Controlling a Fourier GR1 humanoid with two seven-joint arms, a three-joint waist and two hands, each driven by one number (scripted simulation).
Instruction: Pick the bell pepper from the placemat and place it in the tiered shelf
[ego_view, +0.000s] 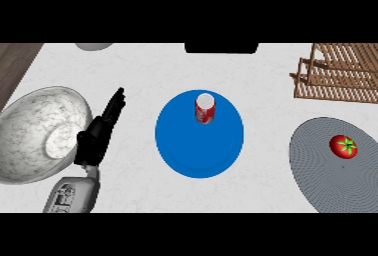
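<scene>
Black left robot hand (100, 131), fingers straight, holding nothing.

The counter (148, 75) was lit brightly and evenly, with no glare seen. Only faint, soft shadows were cast beneath the bowl (37, 135) and plate (199, 150). Round things were stretched taller than wide.

White counter (140, 70) with marbled bowl (37, 132), blue plate (184, 155), grey placemat (332, 175), wooden tiered shelf (339, 75).
</scene>
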